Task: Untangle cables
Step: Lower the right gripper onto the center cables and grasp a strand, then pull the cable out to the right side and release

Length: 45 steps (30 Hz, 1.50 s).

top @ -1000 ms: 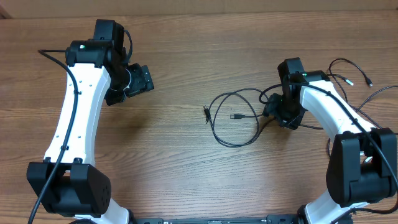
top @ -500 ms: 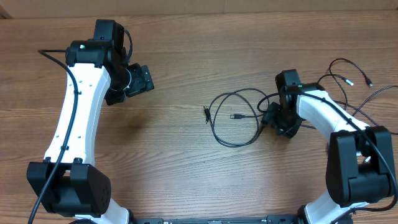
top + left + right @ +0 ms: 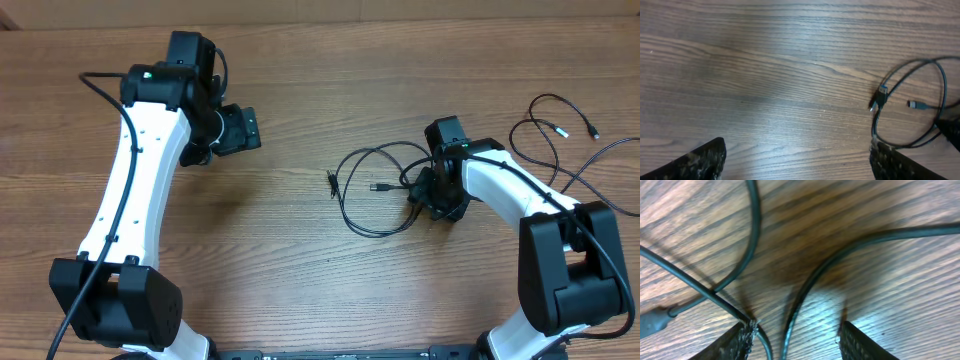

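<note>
A looped black cable (image 3: 380,187) lies a little toward 3 o'clock from the centre of the table (image 3: 300,280). Its 3 o'clock side sits beneath the right claw (image 3: 425,200), whose fingers (image 3: 742,337) stand apart at the wood with one strand running between them. More cables (image 3: 545,97) sprawl at 2 o'clock. At 10 o'clock, the left claw (image 3: 245,130) hangs spread wide, gripping nothing.

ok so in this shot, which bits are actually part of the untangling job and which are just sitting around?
Job:
- looped cable mid-table, a strand running between the fingers of the open right claw
- loose cables at the far right
- left claw, open over bare wood

Not the job:
- thick black cord on the left arm
- table
</note>
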Tool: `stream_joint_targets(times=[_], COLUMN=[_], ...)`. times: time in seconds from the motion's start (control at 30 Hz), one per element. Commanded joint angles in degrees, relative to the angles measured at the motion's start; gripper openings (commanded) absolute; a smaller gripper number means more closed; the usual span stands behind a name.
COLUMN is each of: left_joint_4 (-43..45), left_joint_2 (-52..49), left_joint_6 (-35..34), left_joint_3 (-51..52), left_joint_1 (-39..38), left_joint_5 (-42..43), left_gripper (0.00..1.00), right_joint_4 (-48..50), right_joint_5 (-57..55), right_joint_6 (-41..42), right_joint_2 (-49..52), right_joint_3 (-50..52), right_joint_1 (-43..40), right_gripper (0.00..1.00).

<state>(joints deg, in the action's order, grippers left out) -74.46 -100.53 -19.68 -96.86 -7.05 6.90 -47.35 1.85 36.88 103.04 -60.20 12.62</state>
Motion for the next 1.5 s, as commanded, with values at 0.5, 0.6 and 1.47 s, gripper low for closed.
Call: stream_joint_targets(times=[0.5, 0.6, 1.47], left_joint_4=[1.2, 1.2, 1.2], left_joint_2=[-0.5, -0.5, -0.5], left_joint_6=[1.9, 1.9, 1.9], left_joint_3=[1.9, 1.9, 1.9], left_joint_1=[-1.7, -1.7, -1.7], left_joint_5=[0.4, 0.4, 0.4], left_gripper=[0.92, 0.92, 0.92], right_joint_4=[1.9, 1.9, -23.7], right_joint_5=[-2.0, -2.0, -8.4], right_joint_6=[1.3, 1.3, -7.5], right_joint_2=[0.0, 0.0, -6.6], right_joint_3=[3.9, 3.9, -45.1], right_joint_1=[1.0, 1.0, -23.1], right_gripper=[0.25, 0.15, 0.04])
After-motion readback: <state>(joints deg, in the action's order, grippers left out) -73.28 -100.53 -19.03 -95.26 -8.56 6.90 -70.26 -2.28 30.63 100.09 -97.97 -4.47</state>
